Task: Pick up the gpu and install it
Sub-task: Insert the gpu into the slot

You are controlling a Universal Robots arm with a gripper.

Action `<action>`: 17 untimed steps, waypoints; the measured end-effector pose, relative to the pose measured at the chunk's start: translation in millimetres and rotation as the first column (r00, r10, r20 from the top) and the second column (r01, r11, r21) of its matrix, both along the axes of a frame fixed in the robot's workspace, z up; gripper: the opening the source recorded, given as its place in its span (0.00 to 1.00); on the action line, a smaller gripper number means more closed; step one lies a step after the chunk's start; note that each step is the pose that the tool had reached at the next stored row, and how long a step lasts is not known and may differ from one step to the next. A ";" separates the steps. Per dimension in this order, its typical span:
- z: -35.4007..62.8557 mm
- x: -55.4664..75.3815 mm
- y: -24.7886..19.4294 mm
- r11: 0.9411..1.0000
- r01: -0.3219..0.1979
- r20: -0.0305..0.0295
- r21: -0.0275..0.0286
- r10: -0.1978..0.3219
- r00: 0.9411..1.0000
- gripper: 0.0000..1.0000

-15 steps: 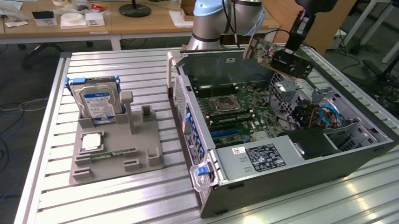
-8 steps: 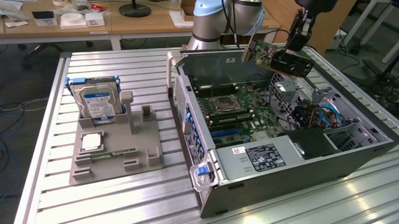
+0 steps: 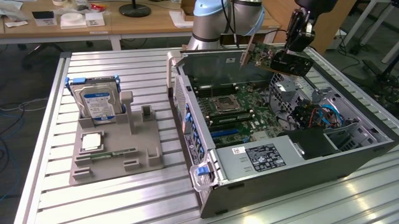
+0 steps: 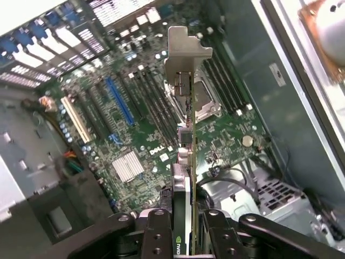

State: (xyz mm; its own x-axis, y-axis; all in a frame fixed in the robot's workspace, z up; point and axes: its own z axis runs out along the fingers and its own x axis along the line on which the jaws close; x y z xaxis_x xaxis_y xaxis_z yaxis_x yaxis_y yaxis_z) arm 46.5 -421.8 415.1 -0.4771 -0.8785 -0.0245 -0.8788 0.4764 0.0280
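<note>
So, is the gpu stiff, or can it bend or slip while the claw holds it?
Probably stiff: the gpu juts straight from the claw without sagging. Likely fragile, with bare circuit board exposed. It may pivot, since only one end is gripped.

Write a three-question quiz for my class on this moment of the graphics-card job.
1. True or false: the gpu hangs above the open case, not seated.
2. What grips the gpu? A) the fingers B) a person's hand C) nothing
3. Fill in: the hard drive stands upright in a grey ____, on the exterior view's left of the case.
Key: 1 true; 2 A; 3 holder.
</note>
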 end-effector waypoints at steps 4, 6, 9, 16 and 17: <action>-0.3 0.0 0.0 0.997 -0.073 0.000 0.000 0.073 0.997 0.26; -0.5 0.0 0.0 0.994 -0.109 0.000 0.000 0.109 0.994 0.26; -1.0 0.0 0.0 0.987 -0.163 0.000 0.000 0.163 0.987 0.26; -2.3 0.0 0.0 0.960 -0.280 0.000 -0.001 0.280 0.960 0.26; -2.4 0.0 0.0 0.959 -0.283 0.000 -0.001 0.283 0.959 0.26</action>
